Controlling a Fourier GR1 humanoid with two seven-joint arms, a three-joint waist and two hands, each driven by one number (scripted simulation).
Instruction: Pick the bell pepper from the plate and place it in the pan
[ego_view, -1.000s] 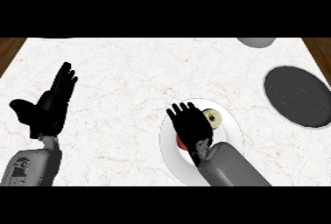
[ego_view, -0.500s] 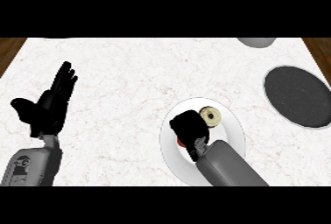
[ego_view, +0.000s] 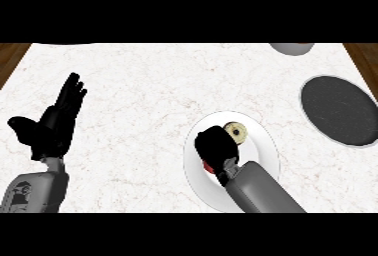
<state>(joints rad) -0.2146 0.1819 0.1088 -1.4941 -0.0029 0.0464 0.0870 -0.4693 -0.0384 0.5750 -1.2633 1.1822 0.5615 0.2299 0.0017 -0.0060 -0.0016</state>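
A white plate (ego_view: 263, 150) lies on the counter right of centre. My right hand (ego_view: 215, 146) is down on it with its fingers curled round the bell pepper (ego_view: 208, 166). The hand hides most of the pepper: only a red sliver shows under the wrist, and a separate cream donut lies on the plate by the fingertips. The dark round pan (ego_view: 339, 110) sits at the right edge, apart from the plate. My left hand (ego_view: 55, 125) rests open at the left, fingers up, holding nothing.
A grey round object (ego_view: 291, 47) is cut off by the far edge at the upper right. Brown wood shows beyond the counter's far corners. White marble counter (ego_view: 148, 100) stretches between the two hands.
My right hand's fingers went from spread above the plate to curled down around the bell pepper. The left hand has stayed still.
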